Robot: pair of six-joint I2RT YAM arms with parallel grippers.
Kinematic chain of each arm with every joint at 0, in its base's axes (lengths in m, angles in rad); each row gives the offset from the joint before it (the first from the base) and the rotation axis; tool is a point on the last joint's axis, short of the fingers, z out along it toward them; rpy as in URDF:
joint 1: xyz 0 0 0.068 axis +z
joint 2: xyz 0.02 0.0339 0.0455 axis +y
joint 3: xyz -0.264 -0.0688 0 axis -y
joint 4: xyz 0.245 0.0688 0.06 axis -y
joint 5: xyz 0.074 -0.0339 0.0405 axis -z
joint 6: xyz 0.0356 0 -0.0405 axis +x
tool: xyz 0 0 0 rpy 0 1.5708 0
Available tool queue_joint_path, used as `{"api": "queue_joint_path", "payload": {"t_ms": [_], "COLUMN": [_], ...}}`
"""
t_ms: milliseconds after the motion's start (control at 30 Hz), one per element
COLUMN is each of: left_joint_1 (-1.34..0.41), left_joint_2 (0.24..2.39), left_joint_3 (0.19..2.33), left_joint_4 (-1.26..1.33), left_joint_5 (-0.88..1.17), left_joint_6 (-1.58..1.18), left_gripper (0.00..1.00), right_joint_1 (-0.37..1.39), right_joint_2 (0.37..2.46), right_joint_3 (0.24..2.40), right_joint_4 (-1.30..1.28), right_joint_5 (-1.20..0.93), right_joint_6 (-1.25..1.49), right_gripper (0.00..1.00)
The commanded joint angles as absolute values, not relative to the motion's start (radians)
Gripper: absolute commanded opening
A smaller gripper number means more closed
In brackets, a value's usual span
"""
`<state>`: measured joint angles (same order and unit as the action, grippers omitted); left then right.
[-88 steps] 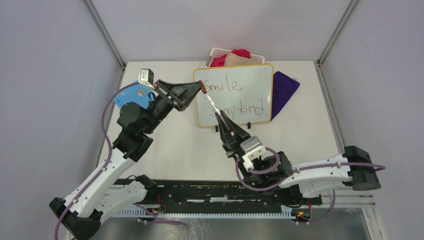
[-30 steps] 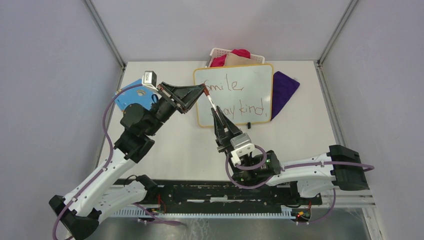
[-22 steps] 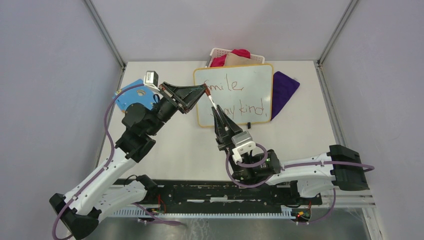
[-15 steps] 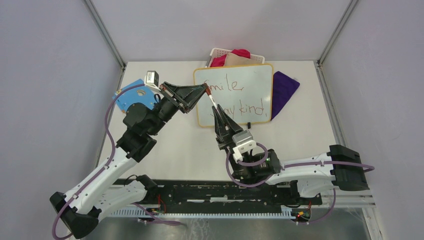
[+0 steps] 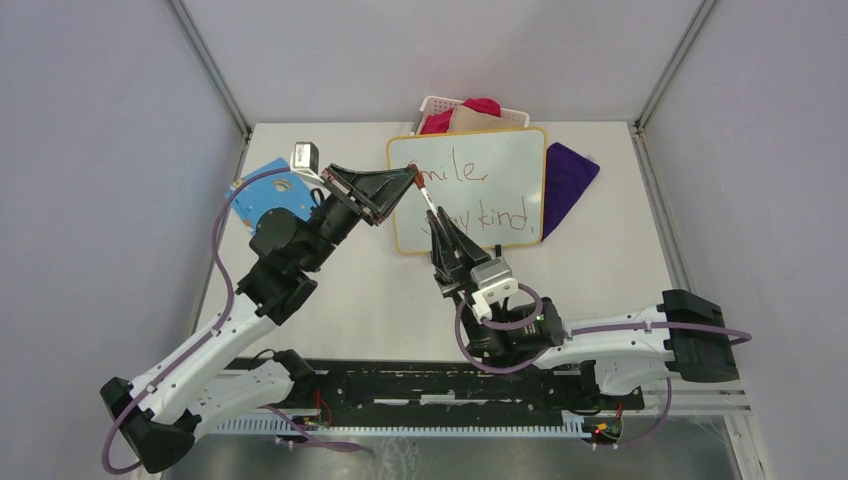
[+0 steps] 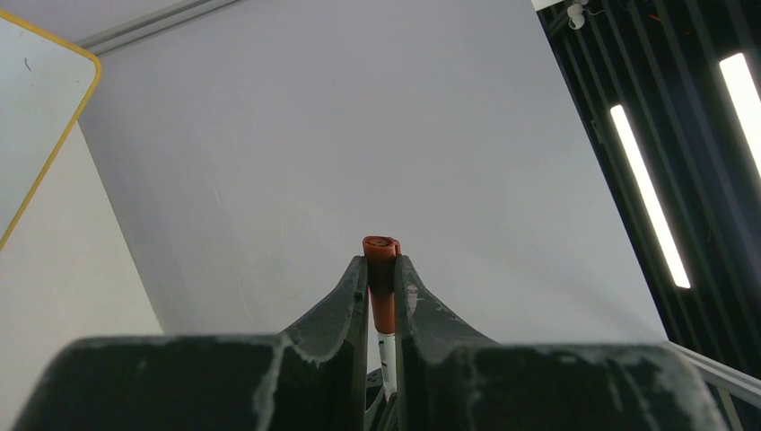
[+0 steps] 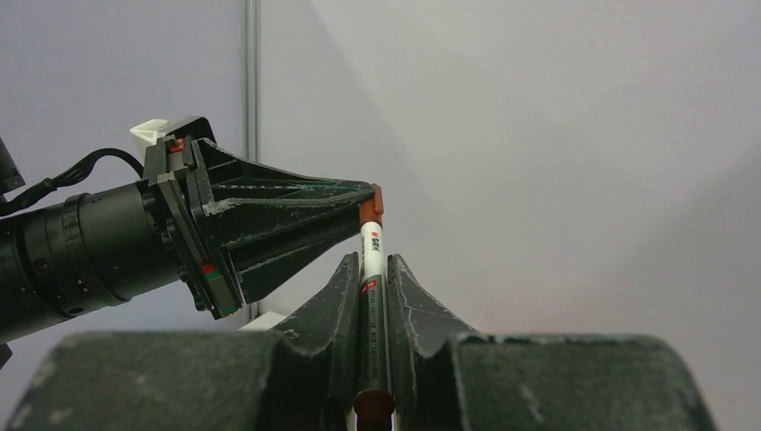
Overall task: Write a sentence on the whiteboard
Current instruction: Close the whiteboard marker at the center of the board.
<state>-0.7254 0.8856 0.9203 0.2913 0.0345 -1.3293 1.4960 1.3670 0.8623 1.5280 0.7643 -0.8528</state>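
The whiteboard stands tilted at the back of the table, and its yellow-rimmed corner shows in the left wrist view. The sentence reads "Smile," over "stay kind" in red, its left part hidden by the grippers. My left gripper is shut on the marker's red-orange cap. My right gripper is shut on the white and black marker barrel. The cap sits on the barrel's far end, in front of the board's left side.
A white basket with red and tan cloths stands behind the board. A purple cloth lies right of it. A blue board with holes lies under my left arm.
My left gripper has drifted slightly right with the cap. My right wrist has turned and shifted a little. Both grips are unchanged.
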Motion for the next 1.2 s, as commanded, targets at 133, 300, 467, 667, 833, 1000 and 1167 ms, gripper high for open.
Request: {"api": "queue_joint_path", "payload": {"t_ms": [133,300,467,667,833,1000,1167], "left_joint_1": [-0.816,-0.871,-0.931,-0.961,-0.962,-0.962,-0.962], "left_joint_2": [0.877,0.895,0.925,0.955,0.931,0.892,0.857], "left_joint_3": [0.879,0.882,0.891,0.897,0.893,0.935,0.968], "left_joint_4": [0.403,0.417,0.417,0.434,0.423,0.305,0.236], "left_joint_5": [0.137,0.129,0.128,0.149,0.114,0.038,-0.080], "left_joint_6": [-1.266,-1.253,-1.233,-1.223,-1.197,-1.124,-1.044], "left_gripper": [0.02,0.02,0.02,0.02,0.02,0.17,0.63], "right_joint_1": [1.461,1.443,1.418,1.399,1.397,1.398,1.398], "right_joint_2": [1.345,1.350,1.353,1.349,1.332,1.281,1.194], "right_joint_3": [0.879,0.886,0.900,0.905,0.892,0.864,0.828], "right_joint_4": [1.587,1.579,1.557,1.551,1.546,1.504,1.383], "right_joint_5": [0.793,0.787,0.780,0.778,0.772,0.749,0.684], "right_joint_6": [-0.833,-0.824,-0.791,-0.779,-0.774,-0.729,-0.631], "right_gripper": [0.00,0.00,0.00,0.00,0.00,0.00,0.00]}}
